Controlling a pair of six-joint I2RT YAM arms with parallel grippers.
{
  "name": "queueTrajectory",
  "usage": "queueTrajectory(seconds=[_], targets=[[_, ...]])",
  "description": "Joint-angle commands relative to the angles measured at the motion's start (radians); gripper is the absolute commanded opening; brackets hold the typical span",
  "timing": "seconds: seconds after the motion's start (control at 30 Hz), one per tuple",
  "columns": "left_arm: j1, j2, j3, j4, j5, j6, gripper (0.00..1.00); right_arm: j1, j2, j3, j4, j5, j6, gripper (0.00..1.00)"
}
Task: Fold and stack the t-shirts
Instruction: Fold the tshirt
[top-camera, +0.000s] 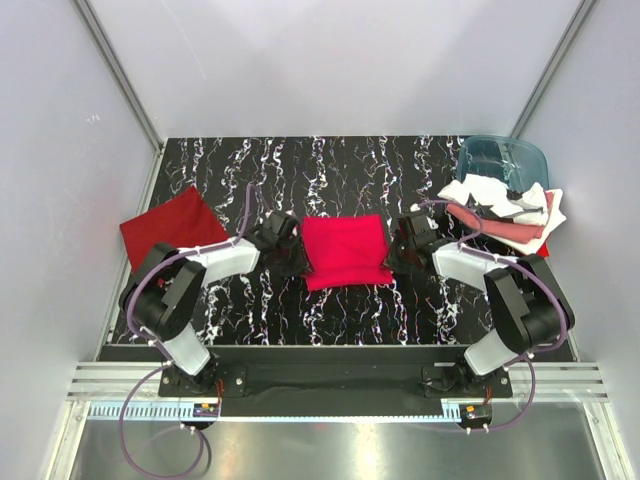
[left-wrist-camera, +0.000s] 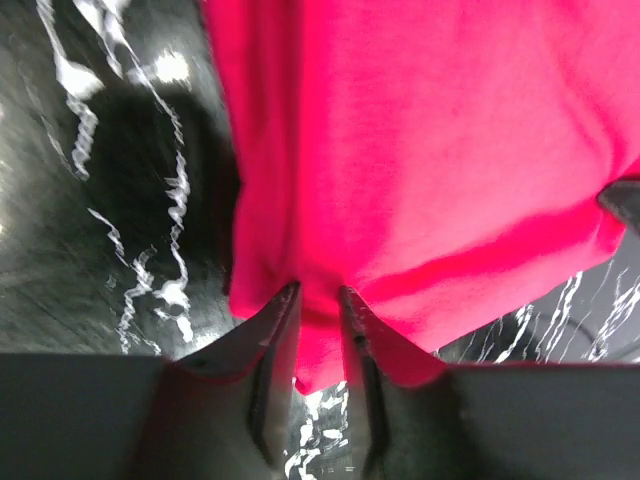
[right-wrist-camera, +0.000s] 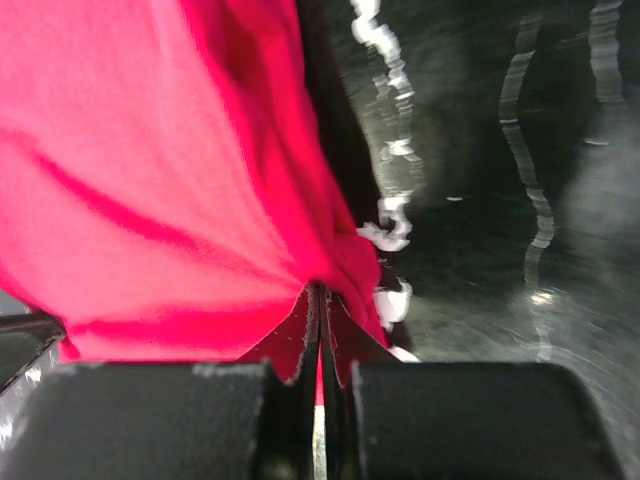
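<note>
A bright crimson t-shirt (top-camera: 345, 250) lies folded into a rough square at the middle of the black marbled table (top-camera: 330, 170). My left gripper (top-camera: 297, 258) is at its left edge. In the left wrist view (left-wrist-camera: 318, 300) the jaws stand narrowly apart with the edge of the crimson cloth (left-wrist-camera: 430, 150) between them, not yet gripped. My right gripper (top-camera: 393, 252) is at the shirt's right edge. In the right wrist view (right-wrist-camera: 322, 300) the jaws are pressed together on a bunched edge of the crimson cloth (right-wrist-camera: 150, 180). A darker red t-shirt (top-camera: 170, 228) lies flat at the far left.
A pile of white, salmon pink and red shirts (top-camera: 505, 212) sits at the right edge, partly over the rim of a translucent blue-teal tub (top-camera: 502, 160) at the back right. Grey walls close in the table on three sides.
</note>
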Motion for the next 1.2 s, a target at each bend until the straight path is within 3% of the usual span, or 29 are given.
queueTrajectory(seconds=[0.0, 0.17, 0.23, 0.3, 0.33, 0.43, 0.53, 0.67, 0.77, 0.8, 0.83, 0.87, 1.03, 1.17], targets=[[0.035, -0.019, -0.043, 0.069, 0.001, -0.030, 0.27, 0.004, -0.085, -0.006, -0.060, 0.192, 0.045, 0.00], [0.052, -0.157, -0.063, 0.051, -0.069, 0.003, 0.33, 0.003, -0.232, -0.056, -0.044, 0.256, 0.041, 0.03], [0.028, -0.242, -0.060, 0.036, -0.120, 0.017, 0.44, 0.004, -0.266, -0.056, -0.032, 0.249, 0.002, 0.16], [0.013, -0.313, -0.060, 0.019, -0.158, 0.032, 0.57, 0.003, -0.304, -0.053, -0.001, 0.212, -0.037, 0.36], [0.009, -0.332, -0.049, 0.013, -0.189, 0.036, 0.68, 0.003, -0.312, -0.050, 0.006, 0.197, -0.048, 0.48], [0.009, -0.366, -0.019, -0.010, -0.227, 0.034, 0.78, 0.005, -0.323, -0.010, 0.037, 0.114, -0.082, 0.61], [0.009, -0.349, 0.009, -0.003, -0.281, 0.031, 0.81, 0.010, -0.272, 0.050, 0.031, 0.109, -0.090, 0.69], [0.017, -0.302, 0.021, 0.060, -0.355, 0.086, 0.82, 0.013, -0.168, 0.106, 0.000, 0.087, -0.134, 0.70], [0.016, -0.266, 0.044, 0.051, -0.410, 0.153, 0.82, 0.011, -0.153, 0.005, 0.173, -0.014, -0.105, 0.72], [0.014, -0.245, 0.097, -0.007, -0.419, 0.210, 0.83, 0.011, -0.128, 0.006, 0.199, -0.045, -0.125, 0.81], [0.014, -0.245, 0.098, -0.007, -0.427, 0.210, 0.87, 0.011, -0.128, 0.006, 0.197, -0.046, -0.125, 0.87], [0.014, -0.243, 0.113, -0.018, -0.439, 0.221, 0.99, 0.011, -0.120, 0.009, 0.200, -0.047, -0.128, 0.88], [0.019, -0.231, 0.184, -0.161, -0.679, 0.258, 0.99, 0.011, -0.061, 0.004, 0.243, -0.082, -0.110, 0.86], [0.092, -0.188, 0.231, -0.280, -0.766, 0.237, 0.99, 0.011, -0.048, 0.006, 0.241, -0.083, -0.107, 0.85]])
